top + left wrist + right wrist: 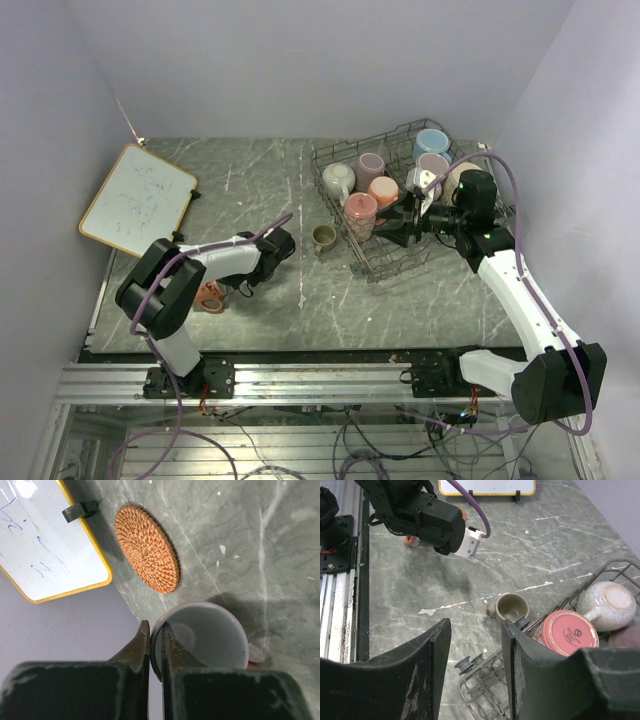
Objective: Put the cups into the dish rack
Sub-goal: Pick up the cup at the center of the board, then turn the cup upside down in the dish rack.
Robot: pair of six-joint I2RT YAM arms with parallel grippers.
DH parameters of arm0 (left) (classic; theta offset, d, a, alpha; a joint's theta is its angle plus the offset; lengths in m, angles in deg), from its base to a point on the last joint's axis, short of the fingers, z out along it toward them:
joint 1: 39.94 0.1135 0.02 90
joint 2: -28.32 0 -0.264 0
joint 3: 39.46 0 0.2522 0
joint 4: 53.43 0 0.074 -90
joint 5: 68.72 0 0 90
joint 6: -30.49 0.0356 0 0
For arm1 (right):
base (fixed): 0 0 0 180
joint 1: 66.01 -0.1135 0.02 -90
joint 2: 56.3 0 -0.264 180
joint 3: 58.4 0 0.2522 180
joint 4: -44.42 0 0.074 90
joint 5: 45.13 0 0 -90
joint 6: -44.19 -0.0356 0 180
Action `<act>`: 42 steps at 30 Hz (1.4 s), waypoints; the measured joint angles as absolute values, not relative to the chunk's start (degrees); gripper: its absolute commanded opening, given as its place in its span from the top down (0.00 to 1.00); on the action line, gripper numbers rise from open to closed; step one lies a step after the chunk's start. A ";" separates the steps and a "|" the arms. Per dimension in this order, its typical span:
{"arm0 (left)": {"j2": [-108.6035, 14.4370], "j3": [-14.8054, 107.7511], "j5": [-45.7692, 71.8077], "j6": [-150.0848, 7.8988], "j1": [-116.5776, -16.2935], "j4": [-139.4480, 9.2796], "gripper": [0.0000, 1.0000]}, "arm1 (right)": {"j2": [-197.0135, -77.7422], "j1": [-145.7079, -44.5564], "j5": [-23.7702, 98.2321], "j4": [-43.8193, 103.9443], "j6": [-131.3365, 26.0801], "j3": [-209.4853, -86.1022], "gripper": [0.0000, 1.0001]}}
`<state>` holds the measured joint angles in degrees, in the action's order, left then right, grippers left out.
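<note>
6 mugs show plainly in the dish rack [400, 258], which sits at the far right of the table [260, 190]:
- cream mug [338, 178]
- mauve mug [371, 165]
- peach mug [383, 190]
- pink mug [360, 210]
- light blue mug [432, 143], at the far end
- second mauve mug [435, 163], just in front of the blue one

More pale shapes lie behind the right arm; I can't sort them. The right wrist view shows the pink mug upside down, base up, with the cream one just beside it.

1 olive mug [324, 237] stands upright on the table, mouth up. It is just outside the rack's left side and not in it.

1 more mug, the grey-lined mug [210, 635], lies on its side at the near left of the table, close to the left arm. The left gripper [155, 642] is clenched on its rim, with 1 finger inside the wall and 1 outside, the rim pinched between them.

The right gripper [475, 650] is released, its jaws part open and nothing between them. It hangs over the rack, close to the pink mug. From its own camera the olive mug shows beyond the gap, beside the right-hand finger.

A round woven coaster [147, 549] lies flat on the table near the grey-lined mug, not touching it. Past the coaster a yellow-framed whiteboard [45, 545] with blue scribbles occupies the table's far left.
</note>
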<state>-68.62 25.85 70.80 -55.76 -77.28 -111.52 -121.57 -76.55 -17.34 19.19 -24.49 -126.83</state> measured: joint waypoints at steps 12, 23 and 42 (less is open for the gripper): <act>-61.87 29.92 74.23 -60.68 -81.10 -115.00 0.93 | -121.42 -76.55 -18.57 19.57 -24.62 -126.35 0.55; -56.76 42.64 75.98 -66.87 -87.22 -120.35 0.93 | -121.24 -76.55 -20.56 20.40 -25.50 -124.96 0.55; -46.15 45.15 70.49 -74.10 -91.33 -116.68 0.93 | -120.94 -75.92 -24.21 21.82 -25.89 -124.32 0.55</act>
<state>-46.15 45.15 70.49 -74.10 -91.33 -116.68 -120.94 -75.92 -24.21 21.82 -25.89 -124.32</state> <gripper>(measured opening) 0.117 0.447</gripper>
